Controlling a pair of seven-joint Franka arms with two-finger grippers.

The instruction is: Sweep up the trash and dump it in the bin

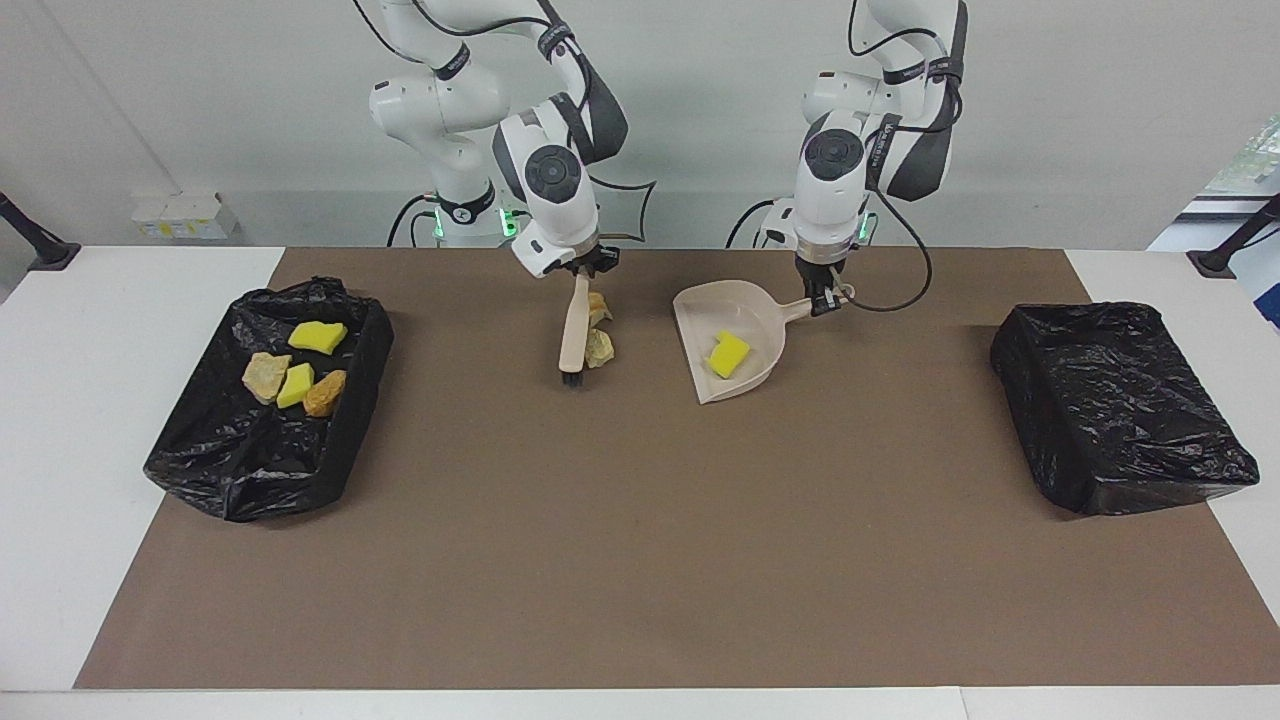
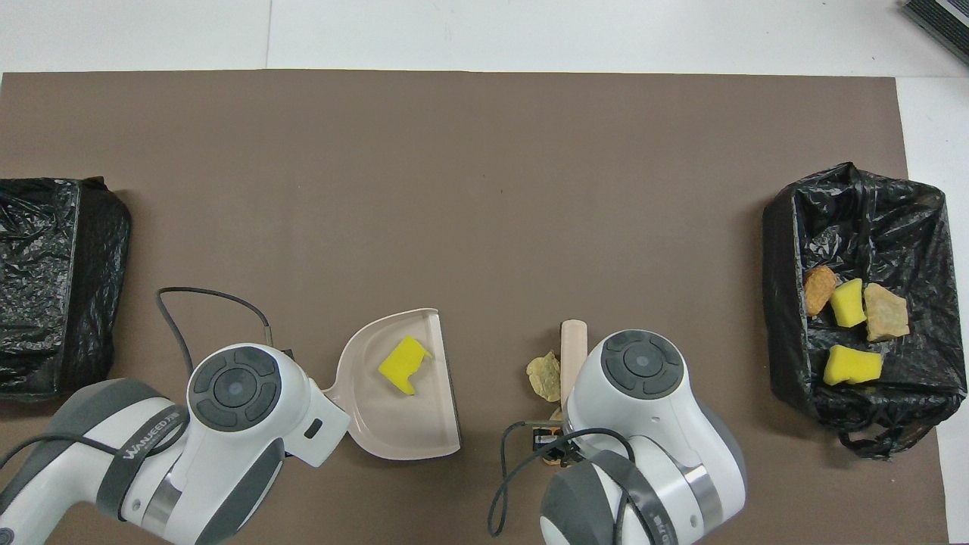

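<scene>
My right gripper is shut on the handle of a beige brush, whose bristles rest on the brown mat. A beige lump lies against the brush on the dustpan's side. An orange-tan chunk sits just nearer the robots, by the brush handle. My left gripper is shut on the handle of the beige dustpan, which holds a yellow sponge piece. The open black-lined bin at the right arm's end holds several scraps of trash. In the overhead view both grippers are hidden under the wrists.
A second box wrapped in a black bag stands at the left arm's end of the table. The brown mat covers most of the white table. A black cable loops over the mat beside the left wrist.
</scene>
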